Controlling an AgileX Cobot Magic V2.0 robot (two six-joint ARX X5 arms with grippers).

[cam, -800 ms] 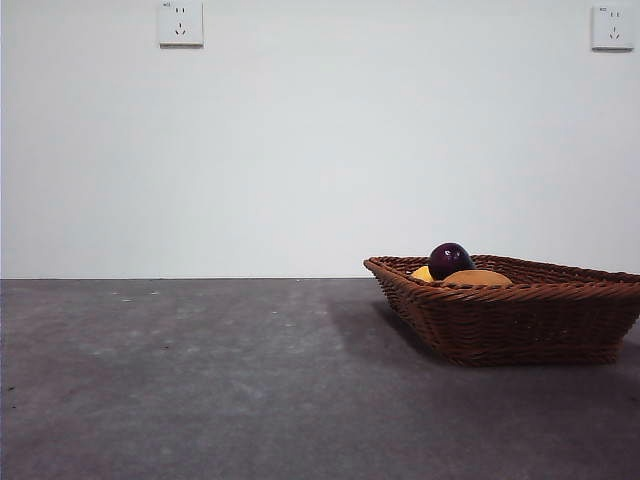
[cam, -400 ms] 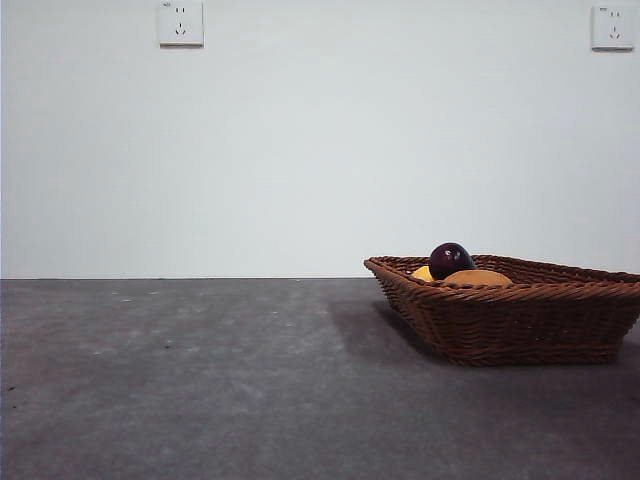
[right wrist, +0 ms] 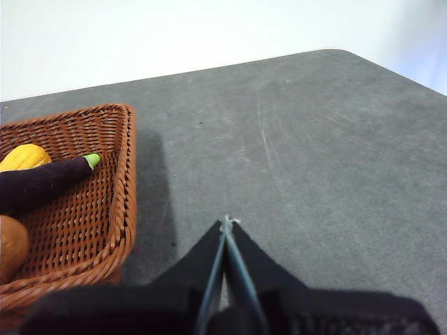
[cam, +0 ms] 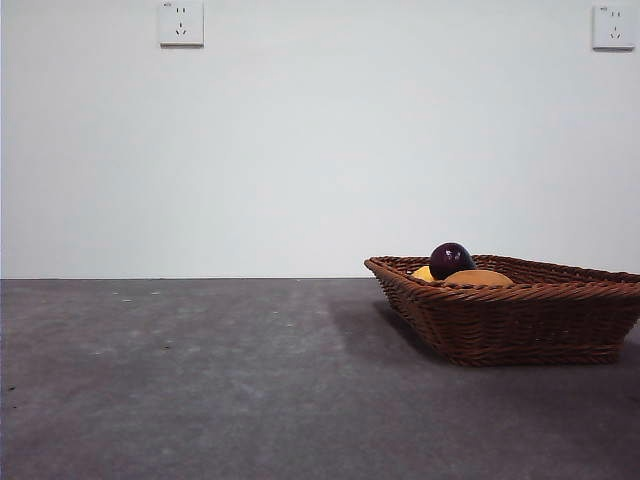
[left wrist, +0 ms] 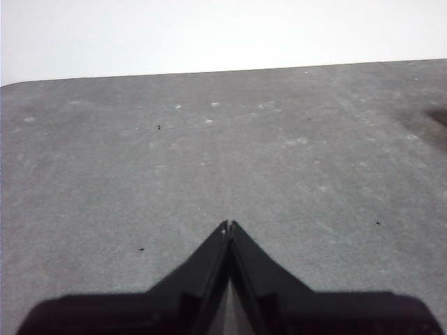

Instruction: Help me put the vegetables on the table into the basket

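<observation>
The brown wicker basket [cam: 520,315] stands on the right of the dark grey table [cam: 200,380]. Inside it lie the dark purple eggplant [cam: 451,260], the yellow corn [cam: 424,273] and the brown potato [cam: 478,278]. The right wrist view shows the basket [right wrist: 105,209] holding the eggplant [right wrist: 42,183] with its green stem, the corn [right wrist: 24,156] and the potato [right wrist: 10,248]. My right gripper [right wrist: 225,225] is shut and empty over bare table beside the basket. My left gripper [left wrist: 228,227] is shut and empty over bare table, away from the basket.
A white wall with two power sockets [cam: 180,23] [cam: 612,27] rises behind the table. The table's far edge [left wrist: 223,70] and a rounded corner [right wrist: 342,52] show in the wrist views.
</observation>
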